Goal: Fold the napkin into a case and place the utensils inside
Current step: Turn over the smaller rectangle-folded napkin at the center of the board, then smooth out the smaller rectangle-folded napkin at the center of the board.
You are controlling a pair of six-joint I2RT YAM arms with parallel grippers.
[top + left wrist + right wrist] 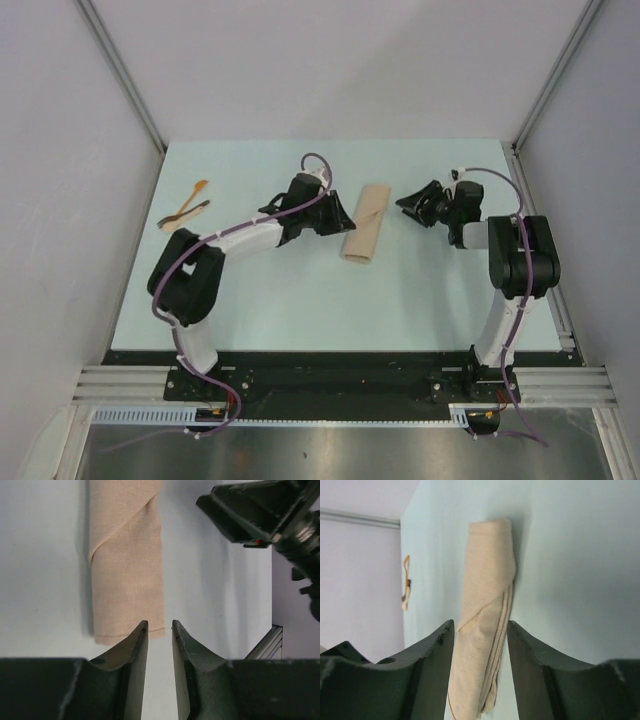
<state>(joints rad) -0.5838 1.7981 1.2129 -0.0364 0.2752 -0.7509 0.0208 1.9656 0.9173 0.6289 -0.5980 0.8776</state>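
Lying flat on the pale table (300,300), just right of centre in the top view, the case (363,224) is a narrow beige-tan pouch of folded cloth. Its long axis runs from upper right to lower left of the frame. One diagonal fold line crosses its face in the left wrist view. Nothing is seen inside it.

The left gripper (345,222) sits close against the case's left side in the top view. In its own camera the jaws are parted by a narrow slot with nothing clamped in it. The fingertips overlap the case's hemmed end in the picture. Contact cannot be confirmed.

The right gripper (400,203) stands near the case's upper right end, a strip of bare table between them in the top view. Its jaws are well apart and hold nothing. In its own camera the case appears through the gap between the two fingers.

The utensils (185,208) lie at the upper left of the table, well apart from the case and both grippers. One is a light orange-tan spoon, the other a darker brown piece, and they cross at their lower ends.
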